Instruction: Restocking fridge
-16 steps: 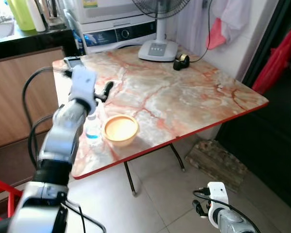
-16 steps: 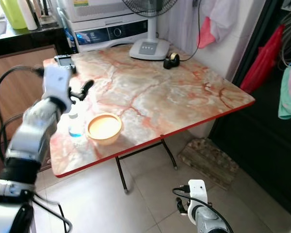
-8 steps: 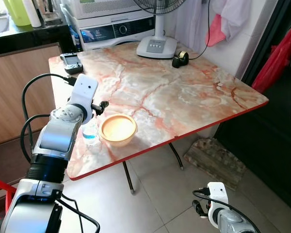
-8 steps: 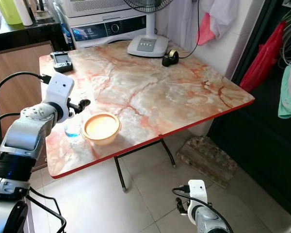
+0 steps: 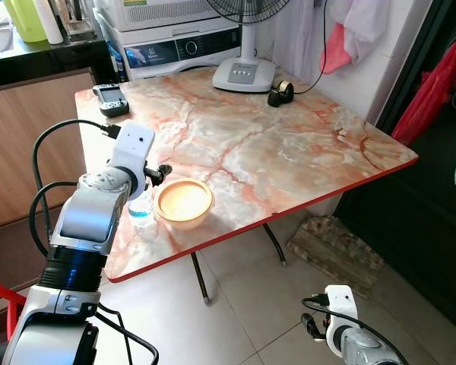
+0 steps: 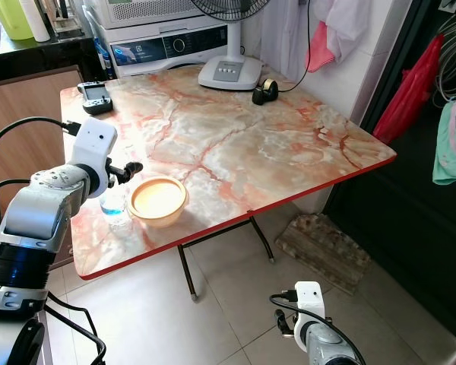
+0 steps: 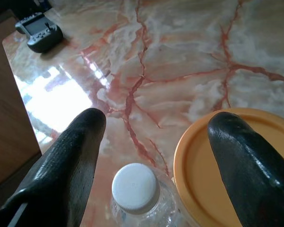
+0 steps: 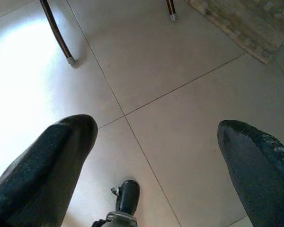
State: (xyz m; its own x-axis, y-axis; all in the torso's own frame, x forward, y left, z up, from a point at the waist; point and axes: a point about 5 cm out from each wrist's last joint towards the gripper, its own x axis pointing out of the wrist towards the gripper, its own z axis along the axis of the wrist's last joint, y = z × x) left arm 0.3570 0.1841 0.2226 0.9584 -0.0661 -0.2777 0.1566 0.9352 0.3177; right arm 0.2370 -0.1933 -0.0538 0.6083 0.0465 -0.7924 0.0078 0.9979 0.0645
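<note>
A small clear water bottle point(image 5: 142, 213) with a white cap point(image 7: 135, 187) stands near the front left corner of the marble table point(image 5: 289, 144). An orange bowl point(image 5: 184, 202) sits right beside it. My left gripper point(image 7: 158, 124) hovers open just above the bottle, one black finger on each side of the cap and not touching it. In the left eye view one of its fingertips point(image 5: 165, 169) pokes out over the bowl's far rim. My right gripper point(image 8: 158, 125) hangs open low over the tiled floor, holding nothing.
A black handheld controller point(image 5: 110, 99) lies at the table's far left corner. A fan base point(image 5: 243, 74) and a tape dispenser point(image 5: 281, 93) stand at the back. A washing machine point(image 5: 182, 49) is behind the table, and a mat point(image 5: 334, 247) lies on the floor under its right side.
My left gripper has come down and drawn back from above the table to just over the bottle's cap. The head view shifted slightly. The right arm stayed put.
</note>
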